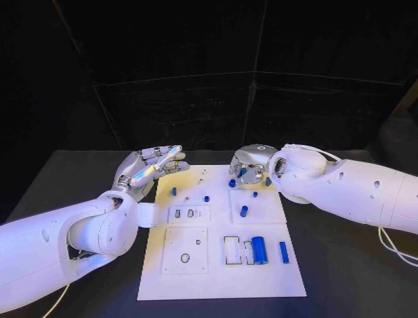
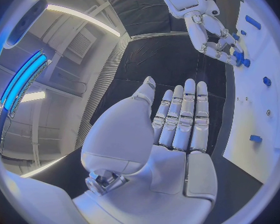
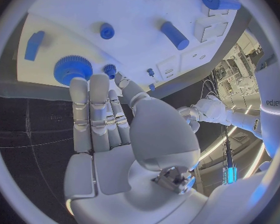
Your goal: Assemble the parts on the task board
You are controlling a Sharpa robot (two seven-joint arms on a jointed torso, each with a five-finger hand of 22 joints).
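Black table (image 1: 85, 179): white task board (image 1: 218, 271) at centre, blue parts (image 1: 260, 250) scattered on it. Left hand (image 1: 152, 165) beside the board's far corner, fingers spread, empty. Right hand (image 1: 250, 164) over the far edge; grasp cannot be told.

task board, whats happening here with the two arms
The robot is assembling small blue parts on the white task board. Its right robot hand is over the board's far edge, fingertips at a blue toothed wheel and a smaller blue knob there; whether it grips either, I cannot tell. The left robot hand hovers open, holding nothing, just off the board's far left corner. A blue cylinder and a thin blue bar lie nearer the robot, untouched.
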